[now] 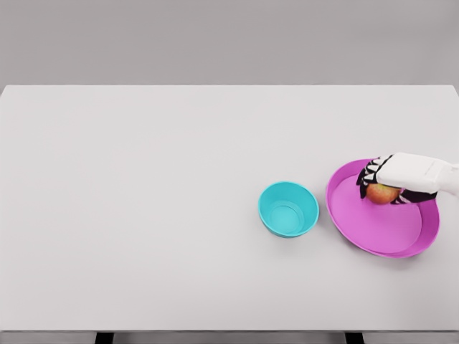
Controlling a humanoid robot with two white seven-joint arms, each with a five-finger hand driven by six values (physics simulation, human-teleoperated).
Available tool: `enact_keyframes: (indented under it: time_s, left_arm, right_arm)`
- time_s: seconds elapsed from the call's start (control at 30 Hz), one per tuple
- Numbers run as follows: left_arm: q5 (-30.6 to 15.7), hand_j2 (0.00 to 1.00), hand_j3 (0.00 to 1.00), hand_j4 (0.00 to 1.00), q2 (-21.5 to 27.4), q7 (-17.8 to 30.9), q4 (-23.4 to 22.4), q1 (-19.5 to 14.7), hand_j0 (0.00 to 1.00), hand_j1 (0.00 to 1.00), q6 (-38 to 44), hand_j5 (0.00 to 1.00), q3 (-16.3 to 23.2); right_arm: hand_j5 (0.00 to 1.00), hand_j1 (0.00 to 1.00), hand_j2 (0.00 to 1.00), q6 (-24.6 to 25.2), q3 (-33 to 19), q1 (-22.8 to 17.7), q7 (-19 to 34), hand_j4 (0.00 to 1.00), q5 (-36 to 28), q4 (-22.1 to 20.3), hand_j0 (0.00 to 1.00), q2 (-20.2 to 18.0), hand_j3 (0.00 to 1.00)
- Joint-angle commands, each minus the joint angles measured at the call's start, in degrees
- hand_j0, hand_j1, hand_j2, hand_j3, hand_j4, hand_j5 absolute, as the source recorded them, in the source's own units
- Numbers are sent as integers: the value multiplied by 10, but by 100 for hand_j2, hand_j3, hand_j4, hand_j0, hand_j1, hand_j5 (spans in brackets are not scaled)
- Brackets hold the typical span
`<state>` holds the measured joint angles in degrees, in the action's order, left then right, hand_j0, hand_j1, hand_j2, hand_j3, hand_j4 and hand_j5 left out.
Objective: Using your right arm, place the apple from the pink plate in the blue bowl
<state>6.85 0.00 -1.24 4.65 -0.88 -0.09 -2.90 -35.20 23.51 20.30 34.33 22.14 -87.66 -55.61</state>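
Right hand (391, 183) fingers (367, 179) clasp the apple (382, 193) on the pink plate (380, 233), ready to lift; blue bowl (288, 208) waits to their left.

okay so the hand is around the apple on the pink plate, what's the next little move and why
Probably lift the apple straight up off the plate. The right hand has its fingers curled around it, but the apple still sits low in the plate, and the bowl stands apart to the plate's left. Rising first should clear both rims before moving across.
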Motion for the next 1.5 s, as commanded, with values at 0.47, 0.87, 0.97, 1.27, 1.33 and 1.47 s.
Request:
enact_keyframes:
  time_s: [0.47, 0.87, 0.97, 1.27, 1.33, 1.47]
  left_arm:
    - [0, 100, 100, 100, 0, 0, 0, 0, 100, 100, 0, 100, 0]
    - [0, 100, 100, 100, 0, 0, 0, 0, 100, 100, 0, 100, 0]
    - [0, 100, 100, 100, 0, 0, 0, 0, 100, 100, 0, 100, 0]
    - [0, 100, 100, 100, 0, 0, 0, 0, 100, 100, 0, 100, 0]
    - [0, 100, 100, 100, 0, 0, 0, 0, 100, 100, 0, 100, 0]
    - [0, 100, 100, 100, 0, 0, 0, 0, 100, 100, 0, 100, 0]
  right_arm:
    - [50, 50, 50, 2, 0, 19, 2, 50, -8, -94, 50, 38, 50]
    - [50, 50, 50, 2, 23, 18, 2, 50, -7, -127, 50, 92, 50]
    - [50, 50, 50, 2, 26, 18, 2, 50, -7, -127, 50, 103, 50]
    - [51, 51, 51, 2, 46, 19, 2, 51, -5, -128, 51, 118, 51]
    - [51, 51, 51, 2, 49, 20, 2, 51, -4, -127, 51, 121, 51]
    - [54, 54, 54, 2, 50, 20, 2, 54, -4, -127, 54, 128, 54]
